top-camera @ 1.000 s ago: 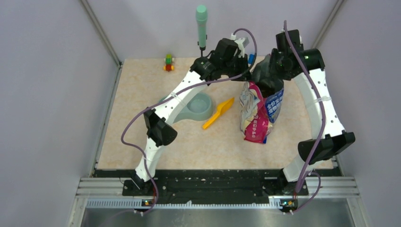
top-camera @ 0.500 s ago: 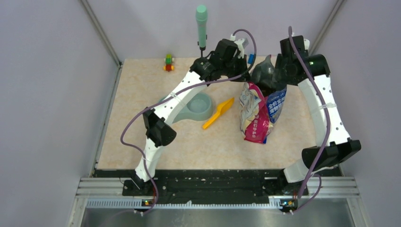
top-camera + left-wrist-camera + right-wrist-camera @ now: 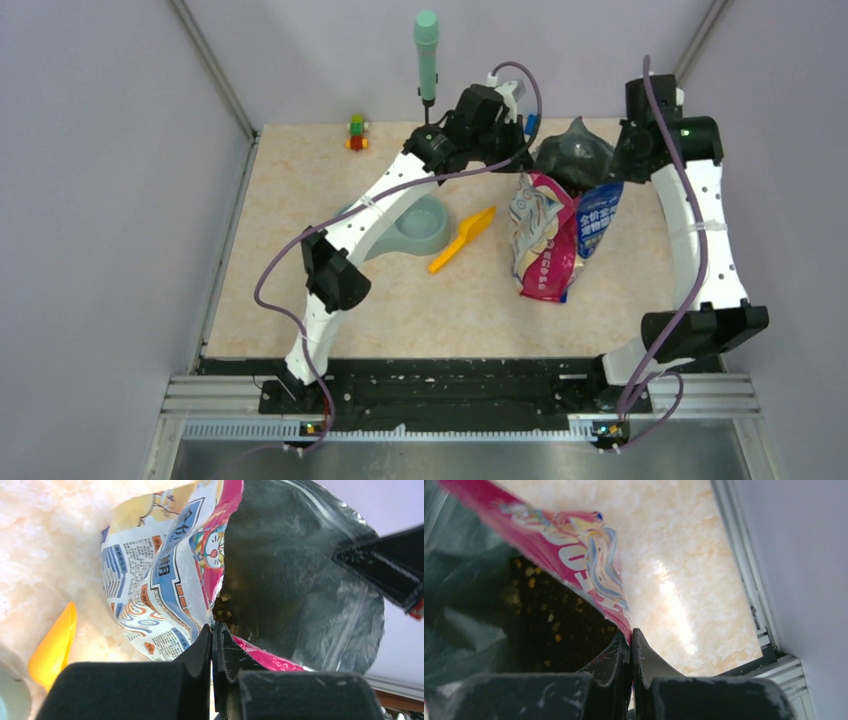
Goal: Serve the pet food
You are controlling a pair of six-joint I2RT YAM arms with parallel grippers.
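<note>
- While both claws pinch opposite sides of its mouth, the bag (image 3: 548,240) lies toward the far right corner of the tabletop (image 3: 300,260), its opening raised toward the far edge and pulled wide
- The left claw (image 3: 212,631) is clenched on the pink rim of the bag, on the side nearer the middle of the tabletop
- The right claw (image 3: 630,636) is clenched on the rim on the side nearer the right edge
- The pet food (image 3: 223,607) is inside the bag, with small brown pellets showing deep against the dark silver lining
- An orange scoop (image 3: 462,240) lies flat near the middle of the tabletop, left of the bag and apart from it
- A pale green bowl (image 3: 425,225) stands just left of the scoop, partly under the left arm
</note>
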